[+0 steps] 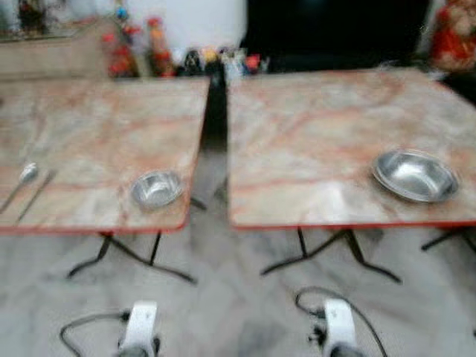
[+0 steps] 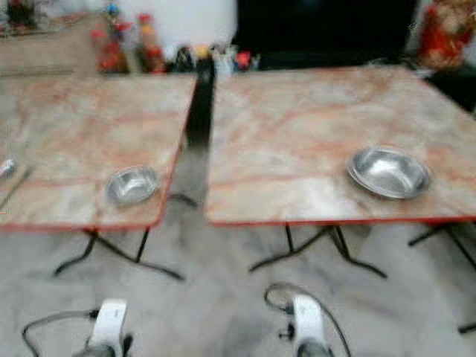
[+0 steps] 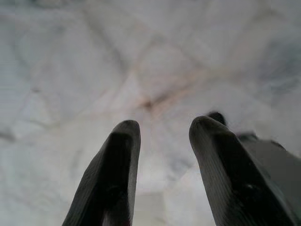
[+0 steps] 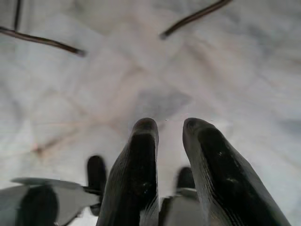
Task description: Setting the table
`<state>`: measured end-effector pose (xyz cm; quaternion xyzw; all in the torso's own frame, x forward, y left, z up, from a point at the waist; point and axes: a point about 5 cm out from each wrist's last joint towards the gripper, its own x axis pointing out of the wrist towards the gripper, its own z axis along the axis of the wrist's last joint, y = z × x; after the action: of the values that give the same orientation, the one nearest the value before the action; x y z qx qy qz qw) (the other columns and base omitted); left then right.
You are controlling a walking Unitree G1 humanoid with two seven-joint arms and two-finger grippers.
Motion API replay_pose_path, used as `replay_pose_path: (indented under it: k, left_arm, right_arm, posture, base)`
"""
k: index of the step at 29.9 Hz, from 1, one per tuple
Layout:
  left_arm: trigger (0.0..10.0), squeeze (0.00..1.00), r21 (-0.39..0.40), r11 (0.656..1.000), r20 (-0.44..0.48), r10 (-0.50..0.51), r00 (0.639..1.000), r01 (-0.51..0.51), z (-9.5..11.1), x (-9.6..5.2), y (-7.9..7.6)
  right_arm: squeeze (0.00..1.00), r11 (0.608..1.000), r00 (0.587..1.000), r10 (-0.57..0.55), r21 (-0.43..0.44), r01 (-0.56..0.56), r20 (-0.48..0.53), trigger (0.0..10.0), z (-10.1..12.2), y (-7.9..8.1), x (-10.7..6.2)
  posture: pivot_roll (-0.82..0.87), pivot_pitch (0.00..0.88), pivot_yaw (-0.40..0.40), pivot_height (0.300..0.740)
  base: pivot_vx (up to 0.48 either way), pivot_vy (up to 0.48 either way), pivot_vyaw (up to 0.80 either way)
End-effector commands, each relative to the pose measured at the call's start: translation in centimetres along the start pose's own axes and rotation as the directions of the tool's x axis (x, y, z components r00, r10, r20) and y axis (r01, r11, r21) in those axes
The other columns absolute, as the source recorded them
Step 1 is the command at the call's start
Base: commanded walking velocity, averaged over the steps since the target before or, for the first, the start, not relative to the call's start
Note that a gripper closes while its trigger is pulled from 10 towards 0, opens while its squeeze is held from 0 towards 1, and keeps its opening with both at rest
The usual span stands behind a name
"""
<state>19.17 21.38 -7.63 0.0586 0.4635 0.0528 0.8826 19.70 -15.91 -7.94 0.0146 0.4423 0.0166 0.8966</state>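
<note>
- Nearest to me, both arms hang low over the pale marbled floor (image 1: 245, 312); I see the left arm (image 1: 140, 327) and the right arm (image 1: 338, 327) at the bottom of the head view, each trailing a dark cable.
- Down the left wrist camera, the left gripper (image 3: 162, 129) has its two black fingers spread, a clear gap of floor between them, nothing held.
- The right gripper (image 4: 170, 127) points at the floor too, its fingers parted by a narrower gap, empty; thin black table legs (image 4: 47, 43) cross the floor beyond it.
- Next out, two marble-patterned tables with red edging stand side by side, a dark gap between them.
- On the left table (image 1: 97, 134), a small steel bowl (image 1: 156, 189) sits near the front edge, close to the inner corner.
- Further left on that table, a spoon (image 1: 22, 181) lies with another slim utensil (image 1: 37, 195) just beside it; too blurred to tell what kind.
- On the right table (image 1: 320, 126), a wider steel dish (image 1: 415, 175) rests near the front right, tilted in appearance, well apart from the bowl.
- At the back, a cluster of bottles and condiments (image 1: 149, 52) stands behind the tables, blurred; a red shape (image 1: 454, 33) sits far right.
</note>
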Motion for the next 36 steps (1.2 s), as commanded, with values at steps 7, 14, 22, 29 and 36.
replay_pose_path:
  k: [7, 14, 22, 29, 36]
  left_arm:
    - [10.0, 0.0, -0.012, 1.0, 0.019, -0.012, 1.0, 0.012, 0.6, 0.1, -0.7]
    - [10.0, 0.0, -0.012, 1.0, 0.065, -0.006, 0.998, 0.007, 1.6, 0.1, -0.7]
    - [10.0, 0.0, -0.015, 1.0, 0.09, -0.023, 0.996, 0.024, 2.5, 0.2, -0.9]
    - [10.0, 0.0, -0.021, 1.0, 0.08, -0.021, 0.997, 0.023, 2.0, 0.2, -1.0]
    - [10.0, 0.0, -0.038, 0.999, 0.068, -0.002, 0.998, 0.005, 1.5, 0.1, -0.5]
  right_arm:
    - [0.0, 1.0, 1.0, -0.029, 0.003, 0.029, 0.004, 10.0, 0.0, -1.1, -0.1]
    - [0.0, 0.999, 1.0, -0.03, 0.013, 0.03, 0.008, 10.0, 0.1, -1.2, -0.1]
    - [0.0, 1.0, 1.0, -0.028, -0.003, 0.028, 0.013, 10.0, 0.2, -1.2, -0.1]
    - [0.0, 1.0, 1.0, -0.021, 0.018, 0.021, 0.005, 10.0, 0.0, -1.1, -0.1]
    - [0.0, 0.999, 0.999, -0.029, -0.028, 0.03, 0.023, 10.0, 0.3, -1.4, -0.2]
  posture:
    - [0.0, 0.0, 0.034, 0.74]
    - [0.0, 0.0, 0.032, 0.74]
    - [0.0, 0.0, 0.032, 0.74]
    - [0.0, 0.0, 0.029, 0.74]
    - [-0.01, 0.0, 0.025, 0.74]
  base:
    - [0.0, 0.261, 0.0]
    - [0.0, 0.0, 0.0]
    - [0.0, 0.0, 0.0]
    - [0.0, 0.0, 0.0]
    - [0.259, 0.0, 0.11]
